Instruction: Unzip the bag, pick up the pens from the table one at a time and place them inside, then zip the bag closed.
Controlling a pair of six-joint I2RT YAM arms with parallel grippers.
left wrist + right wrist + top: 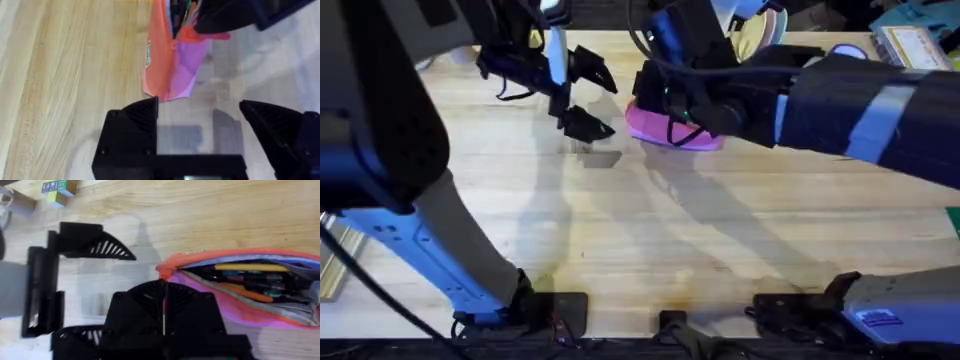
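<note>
1. Pink fabric pencil pouch lying unzipped on pale plank table, pens inside.
2. Left gripper spread wide, empty, just beside pouch end.
3. Right gripper pinched on zipper end.

Both arms have matte black housings with pale blue-white link sections near the bases. The black wedge-shaped plastic fingers carry ribbed fan-like grooves on the flat sides. Thin black cables loop along the left arm. A small blue label sits on the right base.
</note>
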